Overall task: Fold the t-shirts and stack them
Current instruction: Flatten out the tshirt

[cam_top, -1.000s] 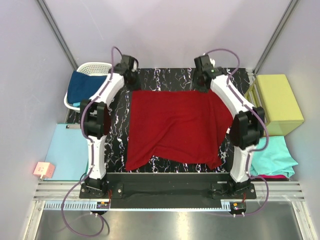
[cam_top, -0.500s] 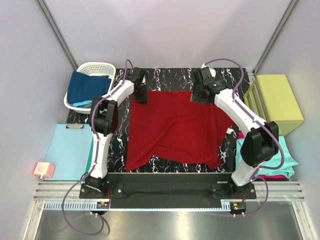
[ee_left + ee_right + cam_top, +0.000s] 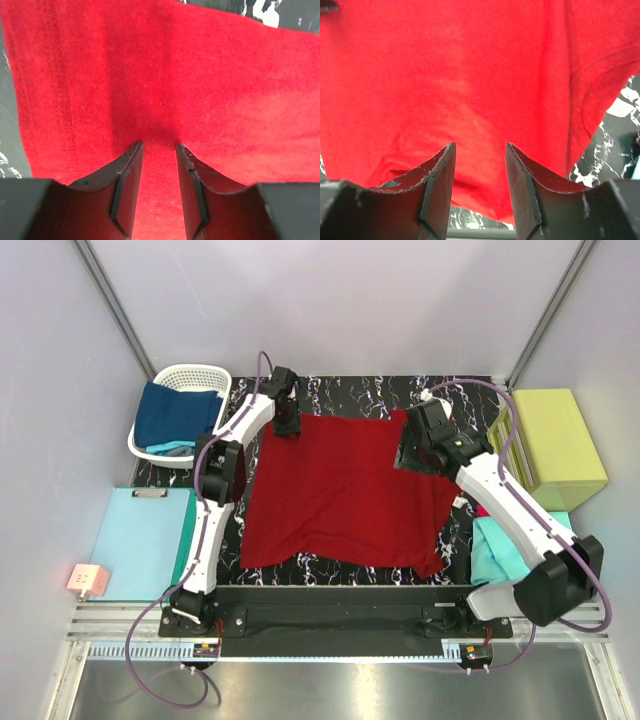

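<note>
One dark red t-shirt (image 3: 340, 490) — spread flat on the black marbled table (image 3: 340, 390), centre. Left gripper (image 3: 158, 146): at the shirt's far left corner, fingers parted, red cloth showing in the gap. Right gripper (image 3: 480, 146): over the far right edge, fingers likewise spread, nothing pinched. Navy t-shirt (image 3: 170, 415) — in white basket (image 3: 197, 370), far left. Teal t-shirt (image 3: 486, 554): near right.

From my feed, plain pale lilac walls (image 3: 330, 300) close the cell in, with slim metal posts (image 3: 118, 310) slanting up at the back corners. The table (image 3: 350, 395) has a black top veined with white. I see a white basket (image 3: 195, 368) and a pale-blue sheet (image 3: 135, 540) to its left, and a yellow-green box (image 3: 560, 440) to its right. Brushed steel (image 3: 350, 690) runs along the near edge. The light is soft and even.
</note>
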Controlling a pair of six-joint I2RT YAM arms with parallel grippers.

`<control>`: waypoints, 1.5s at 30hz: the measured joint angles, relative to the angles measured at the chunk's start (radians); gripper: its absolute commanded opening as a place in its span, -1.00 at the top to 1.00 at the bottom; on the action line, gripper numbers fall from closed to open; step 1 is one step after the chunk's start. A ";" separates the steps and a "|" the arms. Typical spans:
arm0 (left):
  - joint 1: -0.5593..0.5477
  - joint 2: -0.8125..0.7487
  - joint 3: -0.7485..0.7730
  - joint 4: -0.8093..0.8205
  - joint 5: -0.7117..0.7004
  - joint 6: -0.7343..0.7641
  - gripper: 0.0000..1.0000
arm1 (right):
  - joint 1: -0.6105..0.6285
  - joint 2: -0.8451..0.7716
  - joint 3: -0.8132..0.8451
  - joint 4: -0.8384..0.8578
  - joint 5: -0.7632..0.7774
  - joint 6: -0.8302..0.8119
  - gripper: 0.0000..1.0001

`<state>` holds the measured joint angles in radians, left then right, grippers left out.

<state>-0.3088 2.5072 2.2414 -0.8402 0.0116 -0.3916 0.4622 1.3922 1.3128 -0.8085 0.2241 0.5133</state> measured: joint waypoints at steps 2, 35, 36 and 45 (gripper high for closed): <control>0.008 0.043 0.079 -0.033 -0.002 0.000 0.18 | 0.000 -0.035 -0.013 -0.018 -0.001 0.000 -0.04; 0.076 -0.455 -0.334 0.158 0.000 -0.070 -0.54 | 0.000 -0.125 -0.166 -0.031 0.025 0.008 0.06; 0.033 -0.538 -0.397 0.174 -0.017 -0.073 -0.54 | 0.000 -0.091 -0.166 -0.002 0.029 0.010 0.08; -0.353 -1.100 -0.983 0.222 -0.131 -0.117 -0.55 | -0.074 0.465 0.171 0.103 0.018 0.035 0.20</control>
<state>-0.6621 1.4075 1.2579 -0.6186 -0.1196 -0.5087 0.3878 1.8576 1.4834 -0.7055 0.2420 0.5484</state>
